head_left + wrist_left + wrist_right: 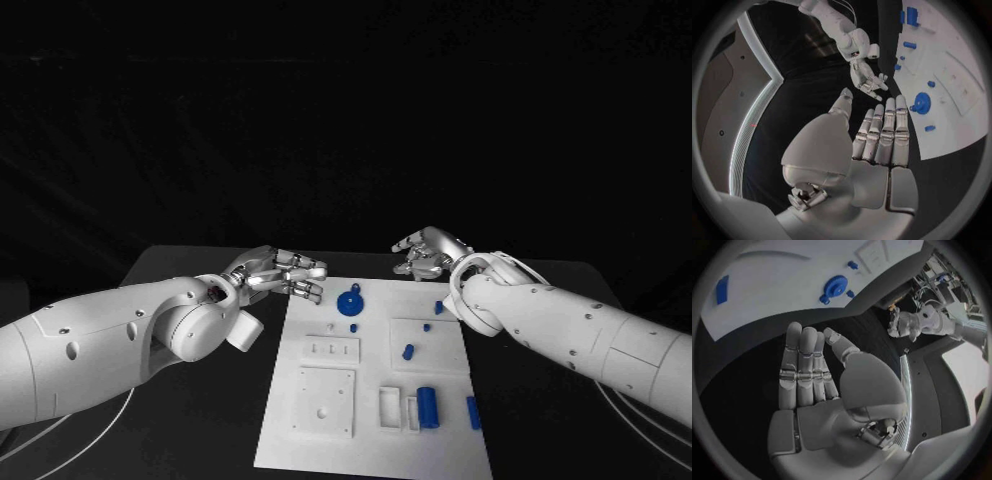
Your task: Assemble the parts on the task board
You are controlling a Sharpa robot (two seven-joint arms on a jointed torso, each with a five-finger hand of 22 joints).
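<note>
The white task board (368, 445) lies in the middle of the black table. A blue gear (351, 301) sits near its far edge. Small blue pieces (408, 351) lie around the middle of the board, and a blue cylinder (428, 404) stands beside a thinner blue bar (473, 412) near the front right. My left hand (281, 272) hovers off the board's far left corner and holds nothing. In the left wrist view its fingers (882, 135) are straight, near the gear (922, 103). My right hand (428, 253) hovers beyond the far right corner, empty, its fingers (801, 370) extended.
Recessed white slots and plates (326, 400) fill the board's left half. Black table (173, 270) surrounds the board on all sides. The left wrist view also shows my right hand (869, 82) across the board's corner, and the right wrist view shows my left hand (907, 325).
</note>
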